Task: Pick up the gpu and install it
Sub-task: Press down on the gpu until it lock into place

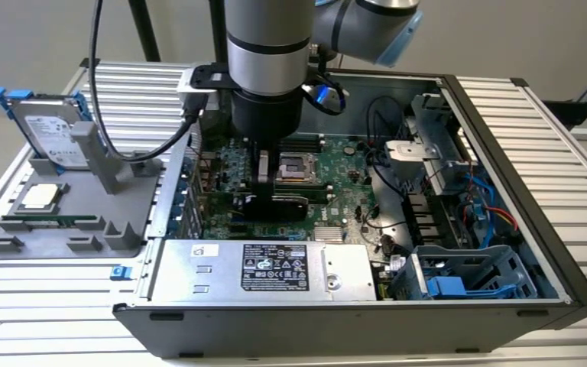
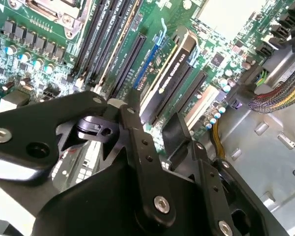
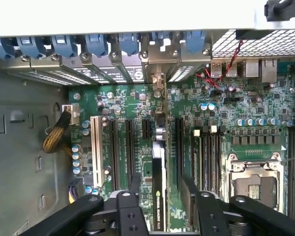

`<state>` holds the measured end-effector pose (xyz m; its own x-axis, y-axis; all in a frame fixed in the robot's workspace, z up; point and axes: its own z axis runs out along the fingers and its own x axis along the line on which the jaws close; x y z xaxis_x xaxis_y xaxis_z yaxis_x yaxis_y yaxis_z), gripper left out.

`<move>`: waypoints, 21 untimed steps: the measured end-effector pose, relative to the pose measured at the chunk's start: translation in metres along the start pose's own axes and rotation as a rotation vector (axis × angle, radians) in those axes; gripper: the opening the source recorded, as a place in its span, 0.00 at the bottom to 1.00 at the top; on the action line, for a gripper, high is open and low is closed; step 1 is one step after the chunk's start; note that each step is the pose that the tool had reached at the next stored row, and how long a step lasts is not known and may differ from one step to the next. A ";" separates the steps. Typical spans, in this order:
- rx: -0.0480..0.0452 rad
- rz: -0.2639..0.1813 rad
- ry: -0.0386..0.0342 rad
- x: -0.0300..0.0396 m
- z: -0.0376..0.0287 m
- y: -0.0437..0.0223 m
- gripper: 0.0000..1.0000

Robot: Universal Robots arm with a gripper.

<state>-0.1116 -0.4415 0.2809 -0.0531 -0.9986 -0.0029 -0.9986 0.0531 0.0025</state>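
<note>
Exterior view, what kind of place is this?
Probably a robot test bench for PC assembly: an open computer case on a slatted aluminium table, a grey parts fixture holding a hard drive, the gripper over the gpu.

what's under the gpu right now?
The gpu stands on edge over the green motherboard, between the gripper fingers, lined up along a long black expansion slot. The card covers its own bottom edge, so seating in the slot cannot be seen.

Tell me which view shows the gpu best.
The first wrist view: the gpu stands edge-on among the motherboard slots, between the claw fingers. The second wrist view shows its black edge; in the exterior view the arm covers most.
</note>
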 end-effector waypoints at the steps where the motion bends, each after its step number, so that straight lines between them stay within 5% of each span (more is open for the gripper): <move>1: 0.0000 0.000 0.0000 0.0000 0.0000 0.0000 0.00; 21: 0.0000 0.000 0.0000 0.0006 0.0000 -0.0001 0.00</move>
<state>-0.1116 -0.4420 0.2809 -0.0531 -0.9986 -0.0029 -0.9986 0.0530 0.0026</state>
